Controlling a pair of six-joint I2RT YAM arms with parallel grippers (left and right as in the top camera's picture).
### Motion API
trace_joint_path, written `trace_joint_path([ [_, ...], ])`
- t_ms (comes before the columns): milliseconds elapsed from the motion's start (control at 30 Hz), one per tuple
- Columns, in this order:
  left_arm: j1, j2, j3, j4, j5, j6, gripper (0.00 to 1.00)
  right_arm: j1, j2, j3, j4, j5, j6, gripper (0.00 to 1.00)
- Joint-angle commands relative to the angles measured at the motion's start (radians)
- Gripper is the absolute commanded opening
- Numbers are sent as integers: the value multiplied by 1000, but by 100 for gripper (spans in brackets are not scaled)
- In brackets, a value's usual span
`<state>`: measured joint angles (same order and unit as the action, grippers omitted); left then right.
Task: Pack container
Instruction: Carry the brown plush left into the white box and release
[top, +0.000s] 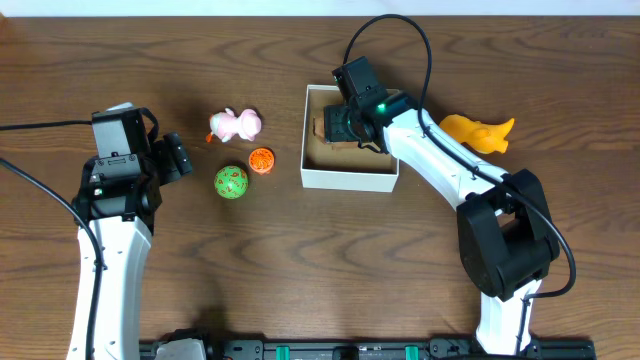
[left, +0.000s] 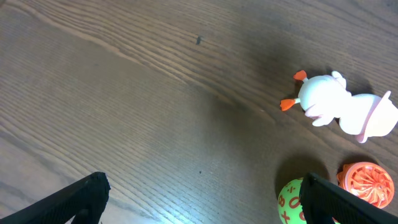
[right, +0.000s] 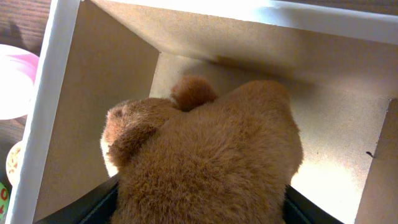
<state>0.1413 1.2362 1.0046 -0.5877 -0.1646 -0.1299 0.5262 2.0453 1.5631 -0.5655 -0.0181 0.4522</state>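
The container (top: 350, 178), a white-walled square box with a tan inside, sits at the table's middle; it also shows in the right wrist view (right: 74, 112). My right gripper (top: 350, 122) is inside it, opening around a brown plush toy (right: 211, 155) whose edge shows overhead (top: 324, 130). My left gripper (top: 175, 157) is open and empty, high over the table left of the toys. A pink-and-white toy (top: 236, 124) (left: 342, 107), a green ball (top: 231, 182) (left: 290, 200) and an orange ball (top: 262, 159) (left: 368, 182) lie left of the container.
An orange-yellow toy (top: 480, 133) lies right of the container, behind my right arm. The table is dark wood.
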Motion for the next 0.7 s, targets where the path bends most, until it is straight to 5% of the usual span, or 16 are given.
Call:
trace_joint_path([
  [0, 4, 4, 19, -3, -15, 10, 98, 6, -21, 4, -3, 14, -19, 65],
  [233, 4, 4, 19, -3, -15, 10, 98, 6, -84, 5, -3, 14, -91, 86],
  [400, 4, 4, 19, -3, -15, 10, 98, 6, -106, 5, -3, 15, -94, 86],
  [667, 4, 4, 19, -3, -15, 10, 98, 0, -160, 6, -50, 98, -117, 70],
])
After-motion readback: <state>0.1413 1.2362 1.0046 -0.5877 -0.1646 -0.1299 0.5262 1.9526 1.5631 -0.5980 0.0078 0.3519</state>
